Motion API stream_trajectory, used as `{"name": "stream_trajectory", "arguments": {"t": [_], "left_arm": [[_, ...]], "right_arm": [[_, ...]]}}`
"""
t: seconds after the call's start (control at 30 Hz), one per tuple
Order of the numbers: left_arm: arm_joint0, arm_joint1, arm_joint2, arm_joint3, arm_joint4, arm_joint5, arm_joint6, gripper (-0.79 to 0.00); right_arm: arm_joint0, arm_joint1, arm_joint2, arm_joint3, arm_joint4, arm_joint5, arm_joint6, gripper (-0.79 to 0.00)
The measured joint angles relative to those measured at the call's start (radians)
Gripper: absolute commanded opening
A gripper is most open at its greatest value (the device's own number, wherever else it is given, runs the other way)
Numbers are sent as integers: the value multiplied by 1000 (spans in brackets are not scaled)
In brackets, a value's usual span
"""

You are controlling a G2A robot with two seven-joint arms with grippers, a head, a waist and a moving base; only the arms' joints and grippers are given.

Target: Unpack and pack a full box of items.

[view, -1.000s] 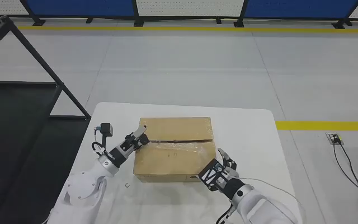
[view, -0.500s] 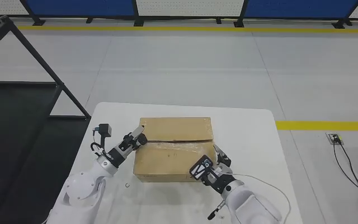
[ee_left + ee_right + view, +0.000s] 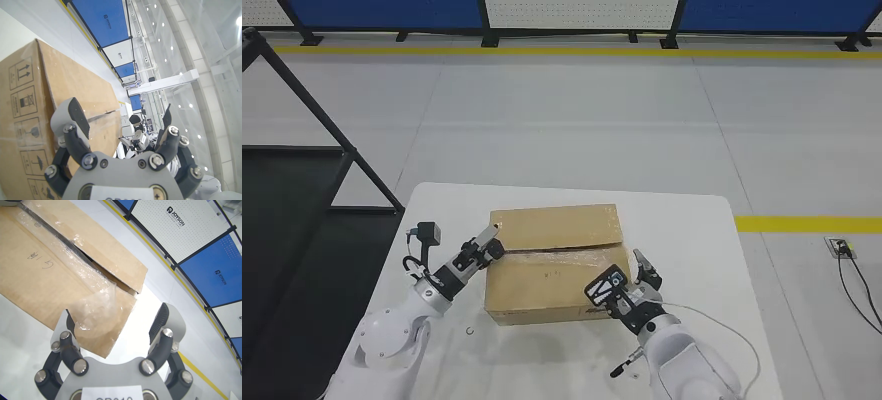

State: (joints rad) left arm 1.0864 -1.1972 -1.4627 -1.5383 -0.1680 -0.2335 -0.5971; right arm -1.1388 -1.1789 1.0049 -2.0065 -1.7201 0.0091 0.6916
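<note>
A brown cardboard box (image 3: 557, 265) sits in the middle of the white table (image 3: 692, 225). Its two top flaps meet along a seam covered with clear tape (image 3: 98, 306), whose end is peeled and crumpled at the corner. The far flap (image 3: 105, 256) is slightly raised, leaving a dark gap. My left gripper (image 3: 488, 245) (image 3: 122, 117) is open at the box's (image 3: 66, 85) left upper edge, one finger (image 3: 78, 117) against the cardboard. My right gripper (image 3: 627, 282) (image 3: 115, 321) is open at the right front corner, with the corner and loose tape between its fingers.
A small dark ring (image 3: 472, 330) lies on the table in front of the box's left corner. A thin cable (image 3: 722, 335) trails over the table's right front. In the left wrist view the other arm's gripper (image 3: 139, 140) shows beyond the box. A black frame (image 3: 332, 150) stands left of the table.
My right gripper moved a little at the box's right front corner. The box shifted slightly to the right. The left gripper stayed at the left edge.
</note>
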Motion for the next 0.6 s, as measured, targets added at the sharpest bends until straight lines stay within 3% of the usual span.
{"name": "stream_trajectory", "arguments": {"t": [0.17, 0.43, 0.6], "left_arm": [[0, 2, 3, 1, -1, -3, 0, 0], [-1, 3, 9, 5, -4, -4, 6, 0], [-4, 4, 12, 7, -5, -7, 4, 0]], "right_arm": [[-9, -5, 13, -4, -20, -1, -1, 0], [-9, -13, 8, -3, -22, -83, -3, 0], [8, -23, -3, 17, -50, -68, 15, 0]]}}
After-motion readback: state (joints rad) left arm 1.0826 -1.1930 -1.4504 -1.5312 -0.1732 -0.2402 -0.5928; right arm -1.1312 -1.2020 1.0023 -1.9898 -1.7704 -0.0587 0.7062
